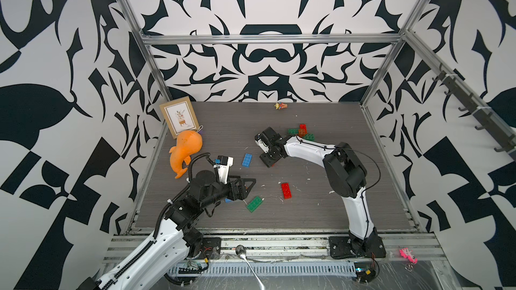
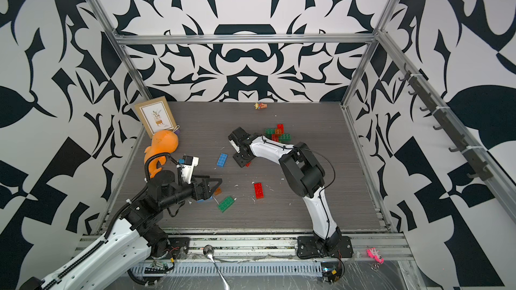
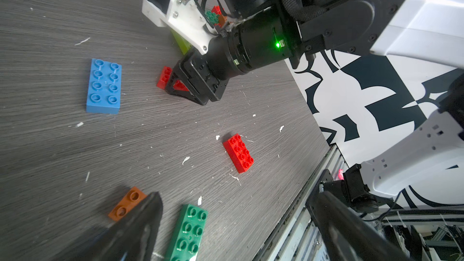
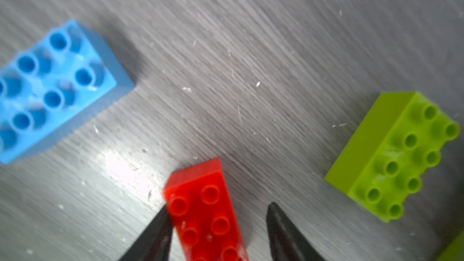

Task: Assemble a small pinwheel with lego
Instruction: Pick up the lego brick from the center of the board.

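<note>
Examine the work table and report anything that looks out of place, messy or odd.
White scraps litter the table like debris. A spoon lies across the front rail, unrelated to building. A small toy figure appears to lie on its side by the back wall.

Robotics lab cell, aluminium frame (image 1: 268, 39), black-and-white patterned walls (image 1: 265, 1), left arm (image 1: 156, 244) and right arm (image 1: 358, 213) bolted to a rail (image 1: 279, 242)

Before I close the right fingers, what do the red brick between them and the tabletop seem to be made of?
Red brick: likely hard moulded plastic, glossy; uniform colour, crisp studs, soft highlights.
Tabletop: probably wood-grain laminate, grey, semi-matte; fine printed streaks, a broad glare patch, scuffs. Could be vinyl; can't tell.
</note>
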### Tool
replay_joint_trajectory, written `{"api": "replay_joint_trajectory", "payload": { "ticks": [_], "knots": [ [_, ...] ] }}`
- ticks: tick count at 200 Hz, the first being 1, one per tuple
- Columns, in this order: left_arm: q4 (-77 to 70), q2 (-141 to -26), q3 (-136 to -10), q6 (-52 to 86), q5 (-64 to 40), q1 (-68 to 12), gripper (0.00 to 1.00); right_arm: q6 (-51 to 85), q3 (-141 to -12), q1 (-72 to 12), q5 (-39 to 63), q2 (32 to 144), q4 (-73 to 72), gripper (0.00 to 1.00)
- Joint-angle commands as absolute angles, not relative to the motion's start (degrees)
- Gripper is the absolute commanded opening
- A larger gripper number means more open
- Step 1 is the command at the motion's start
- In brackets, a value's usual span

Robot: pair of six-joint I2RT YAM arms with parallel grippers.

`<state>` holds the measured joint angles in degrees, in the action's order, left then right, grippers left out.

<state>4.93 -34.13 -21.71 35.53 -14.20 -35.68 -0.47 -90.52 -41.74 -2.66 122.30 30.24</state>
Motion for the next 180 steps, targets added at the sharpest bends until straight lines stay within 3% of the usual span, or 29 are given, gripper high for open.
{"api": "replay_joint_trajectory", "payload": {
  "ticks": [1, 38, 73, 127, 180],
  "knots": [
    [4.05, -33.75, -20.8, 35.08, -13.66, -35.57, 1.0, 0.58, -93.56, -41.72, -1.43, 122.05, 32.51, 0.48],
    [4.18, -33.17, -20.68, 35.07, -13.56, -35.53, 1.0, 2.57, -93.54, -41.51, -1.1, 121.89, 33.56, 0.3],
    [4.92, -32.44, -20.69, 34.75, -13.1, -35.56, 1.0, 8.05, -87.6, -41.57, -3.22, 116.24, 30.93, 0.22],
    [6.29, -34.75, -21.64, 33.51, -16.33, -35.56, 1.0, 23.77, -71.71, -41.48, -9.81, 104.83, 24.76, 0.2],
    [4.13, -38.42, -21.81, 33.84, -21.17, -35.66, 1.0, 29.29, -64.98, -41.85, -10.46, 102.88, 21.09, 0.16]
  ]
}}
